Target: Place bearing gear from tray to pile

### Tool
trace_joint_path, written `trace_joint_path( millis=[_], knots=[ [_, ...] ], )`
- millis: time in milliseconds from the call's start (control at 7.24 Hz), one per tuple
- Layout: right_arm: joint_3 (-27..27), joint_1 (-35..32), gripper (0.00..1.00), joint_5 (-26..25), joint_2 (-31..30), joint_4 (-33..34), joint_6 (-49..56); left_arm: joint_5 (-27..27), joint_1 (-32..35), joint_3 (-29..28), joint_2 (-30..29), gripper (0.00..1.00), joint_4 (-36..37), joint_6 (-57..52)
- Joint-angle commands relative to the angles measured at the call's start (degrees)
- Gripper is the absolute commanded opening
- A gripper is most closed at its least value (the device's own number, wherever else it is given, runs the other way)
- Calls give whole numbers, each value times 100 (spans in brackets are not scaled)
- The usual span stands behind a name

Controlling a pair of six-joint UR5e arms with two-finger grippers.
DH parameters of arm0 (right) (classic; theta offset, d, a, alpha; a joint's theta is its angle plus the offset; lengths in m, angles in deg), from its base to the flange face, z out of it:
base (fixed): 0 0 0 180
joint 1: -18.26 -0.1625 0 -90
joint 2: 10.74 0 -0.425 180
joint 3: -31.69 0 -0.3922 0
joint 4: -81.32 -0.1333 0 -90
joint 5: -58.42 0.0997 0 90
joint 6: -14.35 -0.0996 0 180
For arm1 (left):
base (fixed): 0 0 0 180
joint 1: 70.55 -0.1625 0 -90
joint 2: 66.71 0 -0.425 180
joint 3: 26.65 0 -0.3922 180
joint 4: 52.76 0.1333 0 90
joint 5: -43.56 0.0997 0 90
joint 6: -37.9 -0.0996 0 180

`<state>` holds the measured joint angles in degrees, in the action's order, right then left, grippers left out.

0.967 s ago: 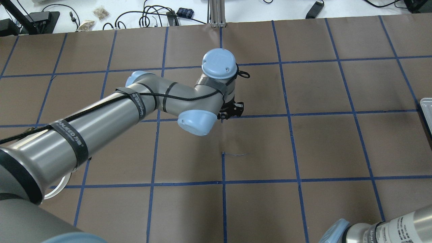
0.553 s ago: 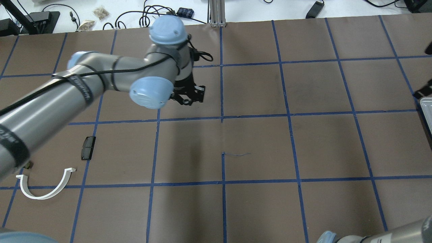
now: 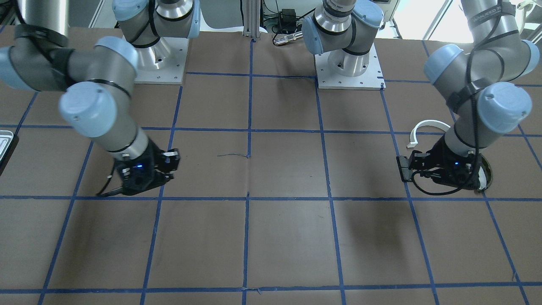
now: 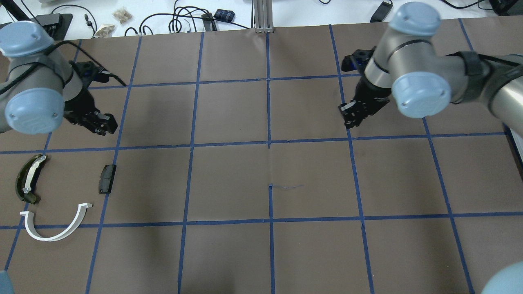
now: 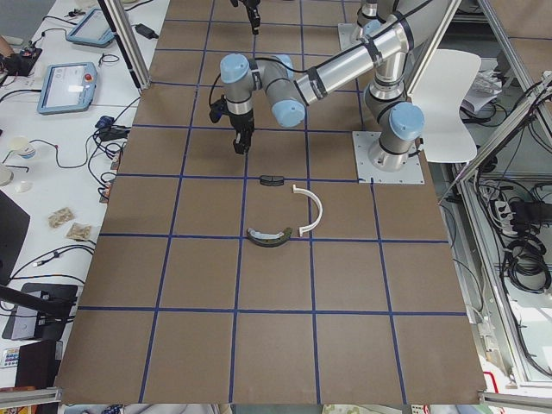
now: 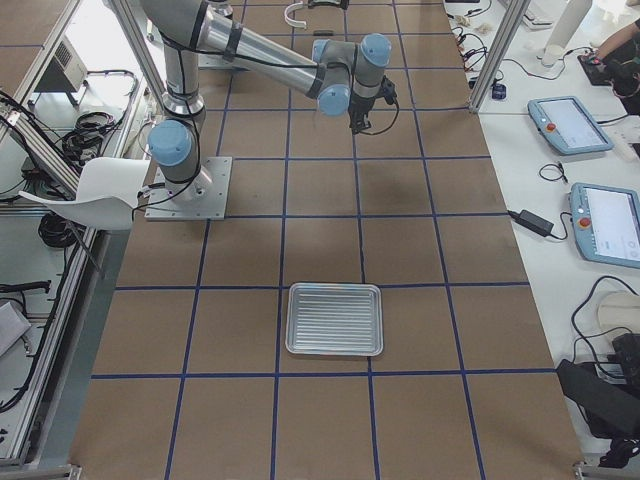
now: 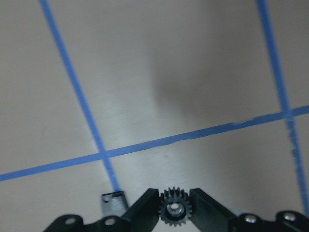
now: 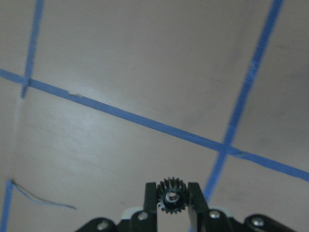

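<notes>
Swung toward the pile, left gripper, jaws clamped on black gear (right gripper likewise).

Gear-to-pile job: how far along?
Done: the tray looks empty. In hand: the left tool grips a gear, and the right tool grips a second gear. Left: no gear lies at the pile yet; both need setting down there.

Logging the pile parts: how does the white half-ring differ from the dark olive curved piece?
The white half-ring is plain white; the olive piece is dark with a white strip. The half-ring is thin and sweeps a deep arc; the olive piece is thicker and curves less. Both lie flat on the table, apart.
</notes>
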<state>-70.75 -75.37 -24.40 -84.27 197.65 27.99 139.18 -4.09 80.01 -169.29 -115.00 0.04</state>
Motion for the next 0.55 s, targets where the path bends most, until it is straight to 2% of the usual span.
trace_joint_path(
  millis=[0,138,276,414],
  knots=[
    [39,-1355,0,-15,583,1029,-1901,-411,-956,442,-131,0,168,-720],
    [57,-1778,0,-128,856,1624,-2431,-404,-1089,644,-114,0,325,-905],
    [57,-1921,0,-425,1006,1743,-2480,-395,-1273,733,-166,0,623,-916],
    [179,-1888,9,-463,1051,1692,-2480,-369,-1319,734,-323,0,765,-873]
  ],
)
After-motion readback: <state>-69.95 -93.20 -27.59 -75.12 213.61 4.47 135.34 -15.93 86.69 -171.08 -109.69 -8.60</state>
